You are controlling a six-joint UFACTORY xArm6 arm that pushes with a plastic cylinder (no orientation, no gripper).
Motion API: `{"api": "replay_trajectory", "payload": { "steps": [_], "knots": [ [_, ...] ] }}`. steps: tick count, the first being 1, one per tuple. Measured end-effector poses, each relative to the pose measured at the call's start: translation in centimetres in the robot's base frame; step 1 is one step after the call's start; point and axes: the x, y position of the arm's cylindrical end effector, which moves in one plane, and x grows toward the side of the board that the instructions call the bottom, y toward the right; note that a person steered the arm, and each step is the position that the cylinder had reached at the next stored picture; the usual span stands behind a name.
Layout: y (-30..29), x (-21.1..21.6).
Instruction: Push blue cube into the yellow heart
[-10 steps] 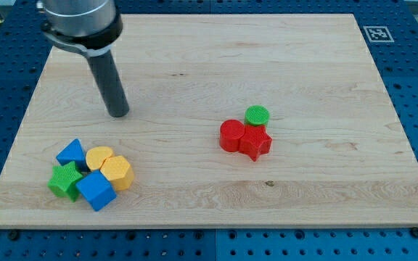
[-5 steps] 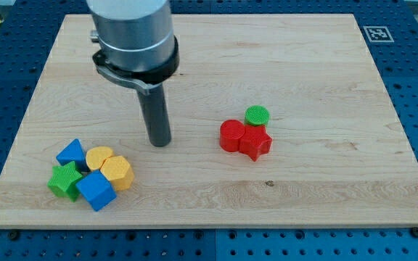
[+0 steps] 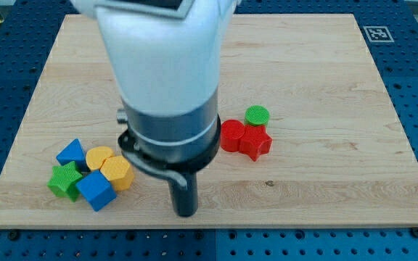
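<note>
The blue cube [image 3: 96, 191] sits at the board's lower left, touching the yellow hexagonal block [image 3: 118, 173] and the green star [image 3: 65, 180]. The yellow heart [image 3: 98, 156] lies just above it, in the same cluster, beside a blue triangular block [image 3: 70, 152]. My tip [image 3: 186, 212] rests on the board near the view's bottom edge, well to the right of the blue cube and apart from every block. The arm's white and grey body hides the middle of the board.
A red cylinder [image 3: 231, 135], a red star [image 3: 255, 142] and a green cylinder [image 3: 257, 115] sit together right of centre. The wooden board [image 3: 325, 87] has a marker tag [image 3: 378, 33] at its top right corner.
My tip has moved from the upper left down and to the right, to near the board's bottom edge. No block has moved.
</note>
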Motion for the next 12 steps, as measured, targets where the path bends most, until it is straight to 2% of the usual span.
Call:
{"api": "replay_trajectory", "payload": {
  "steps": [5, 6, 8, 12],
  "knots": [
    [-3.0, 0.4],
    [-8.5, 0.3],
    [-14.8, 0.3],
    [-15.5, 0.2]
  ]
}}
